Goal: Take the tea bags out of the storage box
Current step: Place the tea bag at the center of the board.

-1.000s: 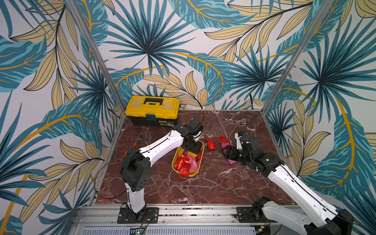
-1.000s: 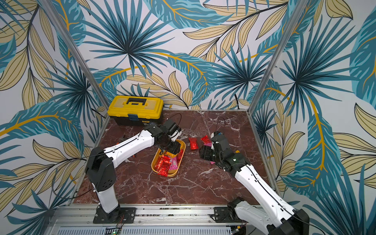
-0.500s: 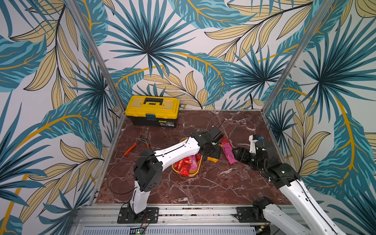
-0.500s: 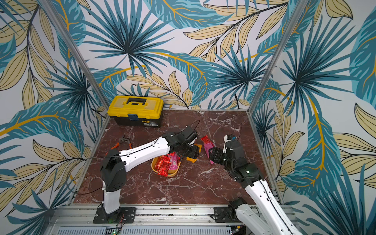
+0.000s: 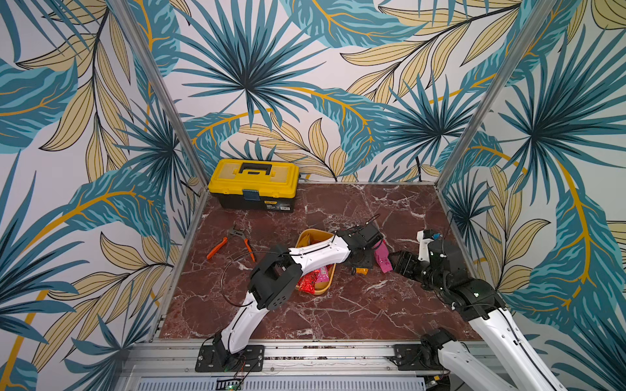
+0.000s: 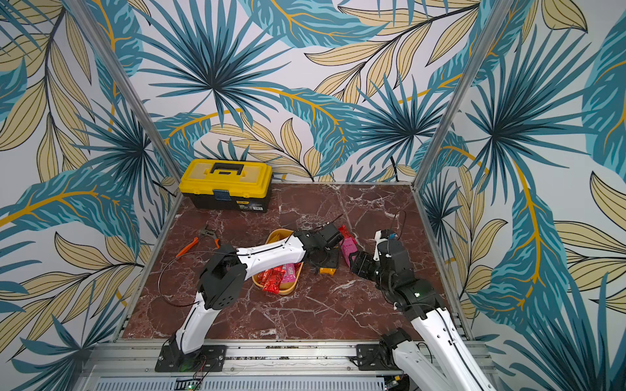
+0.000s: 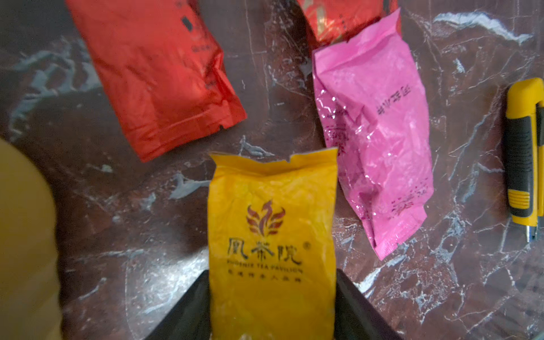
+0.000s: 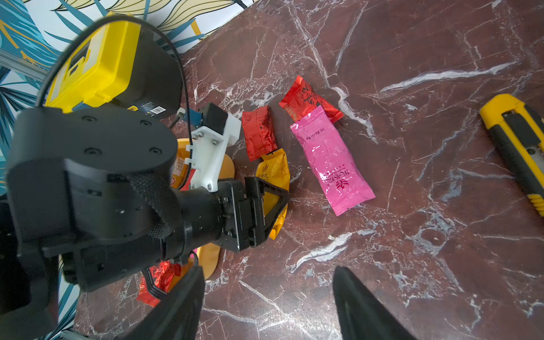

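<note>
The yellow-orange storage box (image 5: 306, 233) (image 6: 277, 233) sits mid-table under my left arm, with several red and pink tea bags (image 5: 313, 279) (image 6: 277, 276) still in it. My left gripper (image 7: 271, 272) (image 8: 273, 203) is low on the table right of the box. It is shut on an orange-yellow tea bag (image 7: 272, 229) (image 8: 272, 170), which fills the gap between its fingers. A pink tea bag (image 7: 374, 141) (image 8: 331, 164) and two red ones (image 8: 259, 132) (image 8: 306, 100) lie on the marble beside it. My right gripper (image 8: 269, 269) (image 5: 393, 264) is open and empty, just right of the pink bag.
A yellow utility knife (image 8: 515, 138) (image 7: 524, 159) lies on the marble right of the tea bags. A yellow-lidded black toolbox (image 5: 254, 182) stands at the back left. Orange-handled pliers (image 5: 232, 242) lie left of the storage box. Patterned walls enclose three sides.
My left arm swung from over the storage box to its right, carrying the orange-yellow tea bag down beside the others. My right gripper drew back to the right, away from the pink tea bag.
</note>
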